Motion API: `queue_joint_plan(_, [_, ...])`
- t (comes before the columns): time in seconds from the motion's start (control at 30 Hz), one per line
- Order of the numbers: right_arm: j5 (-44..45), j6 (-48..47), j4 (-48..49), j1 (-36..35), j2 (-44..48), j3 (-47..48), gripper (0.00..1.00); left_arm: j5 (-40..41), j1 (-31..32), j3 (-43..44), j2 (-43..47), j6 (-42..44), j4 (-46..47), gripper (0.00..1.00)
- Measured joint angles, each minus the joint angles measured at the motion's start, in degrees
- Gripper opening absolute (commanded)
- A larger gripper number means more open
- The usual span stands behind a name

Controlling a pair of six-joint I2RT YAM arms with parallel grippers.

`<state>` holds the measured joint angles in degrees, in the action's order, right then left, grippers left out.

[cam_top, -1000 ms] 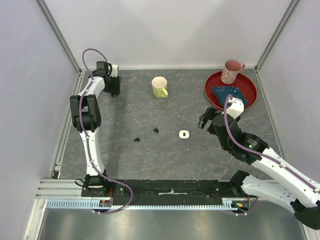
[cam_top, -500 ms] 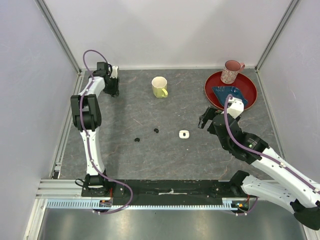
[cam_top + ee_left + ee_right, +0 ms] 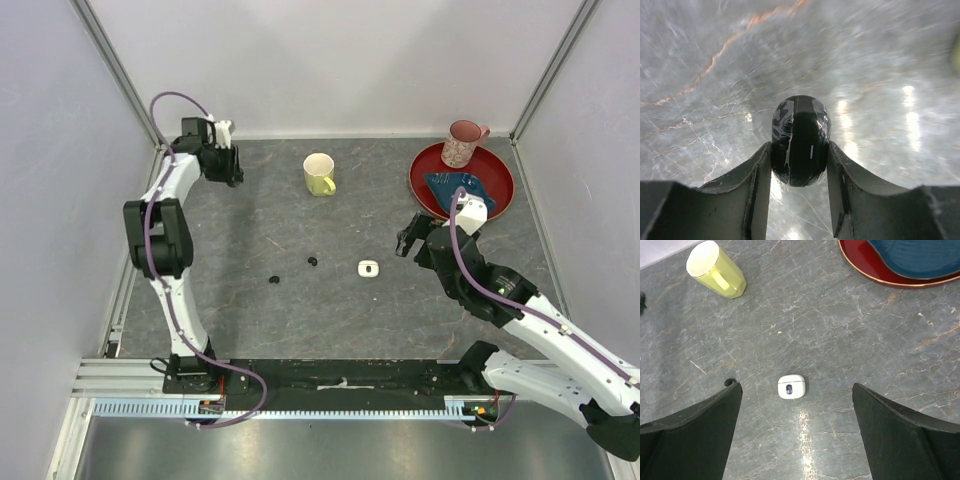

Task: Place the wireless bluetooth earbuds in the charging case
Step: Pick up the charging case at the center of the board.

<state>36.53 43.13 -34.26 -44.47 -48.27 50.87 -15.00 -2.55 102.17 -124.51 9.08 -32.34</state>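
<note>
My left gripper (image 3: 230,166) is at the far left of the table, shut on a glossy black oval charging case (image 3: 800,140) with its lid closed. The case is held off the table between both fingers (image 3: 760,175). A small white charging case (image 3: 368,267), also closed, lies mid-table. My right gripper (image 3: 408,240) hovers just right of it, open and empty, and the white case (image 3: 791,387) shows between its spread fingers. Two black earbuds (image 3: 312,261) (image 3: 274,280) lie left of the white case. One earbud (image 3: 729,382) peeks out beside the right gripper's left finger.
A yellow mug (image 3: 319,174) stands at the back centre. A red plate (image 3: 500,203) at the back right carries a pink mug (image 3: 462,143) and a blue dish (image 3: 455,187). Grey walls close in the table on three sides.
The left gripper has closed on the black case and lifted it a little, and its arm has swung left. The right arm has not moved.
</note>
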Motion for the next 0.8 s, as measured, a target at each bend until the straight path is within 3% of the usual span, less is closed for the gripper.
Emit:
queue_joint_plan(0.27, [-3.6, 0.6, 0.4, 0.1, 1.0, 0.3, 0.98, -14.9, 0.0, -3.5, 21.6, -7.1, 6.1, 0.02])
queue_joint_plan(0.43, [-6.7, 1.0, 0.9, 0.1, 2.5, 0.3, 0.97, -25.1, 1.1, -14.1, 34.1, -11.1, 12.4, 0.02])
queue_joint_plan(0.6, [-10.6, 0.7, 1.6, 0.1, 2.1, 0.3, 0.92, -29.9, 11.3, -29.4, 45.0, -8.6, 15.6, 0.02])
queue_joint_plan(0.8, [-17.4, -0.7, 4.3, 0.1, 0.0, 0.8, 0.89, -29.5, 25.0, -46.2, 60.3, -2.3, 19.8, 0.02])
